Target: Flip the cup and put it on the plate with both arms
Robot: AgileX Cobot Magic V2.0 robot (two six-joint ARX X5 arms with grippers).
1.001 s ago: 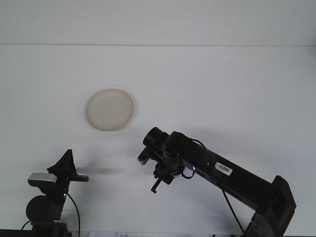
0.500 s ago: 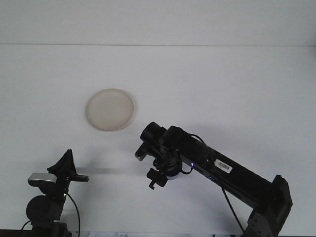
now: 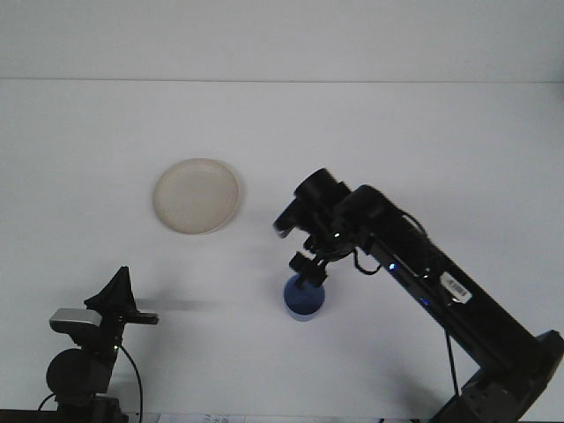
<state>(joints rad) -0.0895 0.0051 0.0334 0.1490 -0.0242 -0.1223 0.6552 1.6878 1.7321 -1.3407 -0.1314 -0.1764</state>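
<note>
Right arm lifts off and the blue cup finally shows up

So in the last second our right arm swings up and back, and now we can see a blue cup [image 3: 305, 298] sitting on the white table [image 3: 423, 150], mouth up as far as we can tell, where before the arm covered that spot. The right pincer [image 3: 307, 270] hangs just above the cup's rim; looks to us like it has let go, though the dark fingers are too small and murky for us to tell how far apart they are. The cream plate [image 3: 196, 196] is empty, up and to the left of the cup and well apart from it. The left pincer [image 3: 121, 295] hasn't budged, parked low at the near left, and we can't tell its gap either. Our guess: flip done, and the right arm is backing off.
</note>
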